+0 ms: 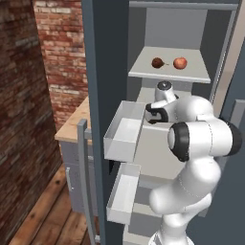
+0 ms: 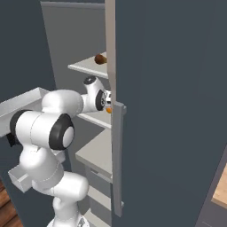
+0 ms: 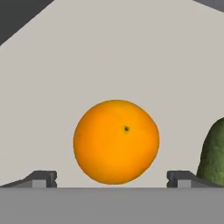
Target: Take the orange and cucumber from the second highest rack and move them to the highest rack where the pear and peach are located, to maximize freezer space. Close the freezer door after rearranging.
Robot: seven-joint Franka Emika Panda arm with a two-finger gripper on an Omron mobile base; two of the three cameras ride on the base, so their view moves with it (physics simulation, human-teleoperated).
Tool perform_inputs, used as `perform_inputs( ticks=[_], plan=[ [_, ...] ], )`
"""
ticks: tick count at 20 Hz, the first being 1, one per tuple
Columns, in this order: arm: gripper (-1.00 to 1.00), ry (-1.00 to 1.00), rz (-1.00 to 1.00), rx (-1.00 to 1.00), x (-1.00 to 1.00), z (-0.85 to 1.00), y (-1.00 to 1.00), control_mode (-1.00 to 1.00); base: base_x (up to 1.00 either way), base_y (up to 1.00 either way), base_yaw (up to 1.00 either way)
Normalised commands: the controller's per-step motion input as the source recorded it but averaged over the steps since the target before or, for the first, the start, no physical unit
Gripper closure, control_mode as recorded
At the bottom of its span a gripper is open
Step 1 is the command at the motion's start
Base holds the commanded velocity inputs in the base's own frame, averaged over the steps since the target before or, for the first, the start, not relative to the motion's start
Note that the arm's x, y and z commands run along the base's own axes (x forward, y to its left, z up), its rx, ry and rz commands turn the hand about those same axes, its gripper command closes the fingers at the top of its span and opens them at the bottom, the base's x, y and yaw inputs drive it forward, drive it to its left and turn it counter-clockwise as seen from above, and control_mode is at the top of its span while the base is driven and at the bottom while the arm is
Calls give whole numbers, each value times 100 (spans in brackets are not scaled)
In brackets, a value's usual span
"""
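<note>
The orange sits on the pale second rack, right in front of the claw.

The claw's two tips stand wide apart, one on each side of the orange, holding nothing. The green cucumber lies just beside it, cut off at the edge. From the base, the white arm hides this rack. Above, the pear and peach rest on the top rack. The grey door blocks much of the right side.

The arm is showing smooth, glossy white rounded segments, with dark grey to black rings capping its joints. A grey round cap is sitting on the wrist link. Two small dark grey finger tips are looking blocky and angular.
</note>
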Motion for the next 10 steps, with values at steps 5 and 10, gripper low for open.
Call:
perform_inputs(
  ticks=[5,10],
  plan=[
    [-100,0,0,0,33,-10,-3,-100,0,0,0],
    [-100,1,0,0,13,-13,-9,-100,0,0,0]
  ],
)
